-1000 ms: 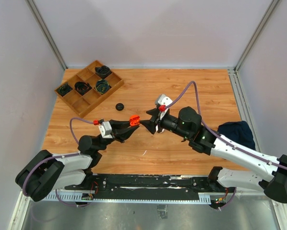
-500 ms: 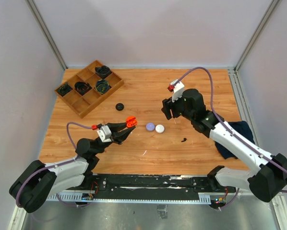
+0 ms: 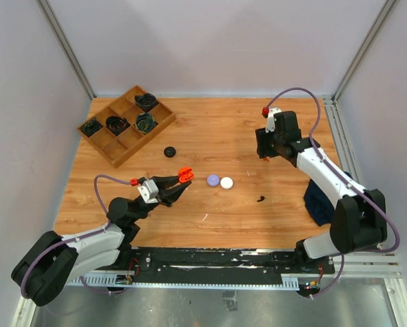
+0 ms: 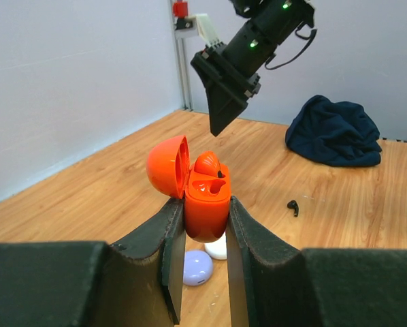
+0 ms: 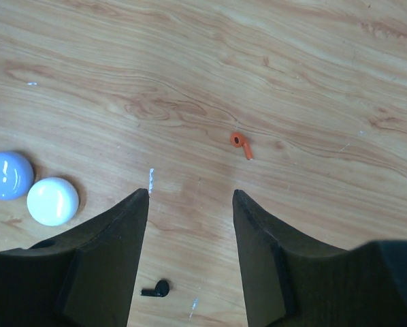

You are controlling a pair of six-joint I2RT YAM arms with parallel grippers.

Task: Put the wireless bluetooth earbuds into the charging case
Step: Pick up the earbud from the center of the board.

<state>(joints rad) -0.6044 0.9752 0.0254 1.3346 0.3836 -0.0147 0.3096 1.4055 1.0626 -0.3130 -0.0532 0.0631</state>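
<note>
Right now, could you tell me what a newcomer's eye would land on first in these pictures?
The bright orange charging case, lid open, clamped in the left gripper, left of centre. Next, the right gripper, jaws apart, hanging over a lone orange earbud on the table, right of centre.

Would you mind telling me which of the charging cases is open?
The orange case, held upright between the left fingers, lid swung back; the purple case and white case lie closed on the table.

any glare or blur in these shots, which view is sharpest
Top external: even soft light, faint shadows, nothing blurred. Left wrist: orange case sharp, foreground dark and soft. Right wrist: small glare spot on the purple case, orange earbud crisp.
</note>
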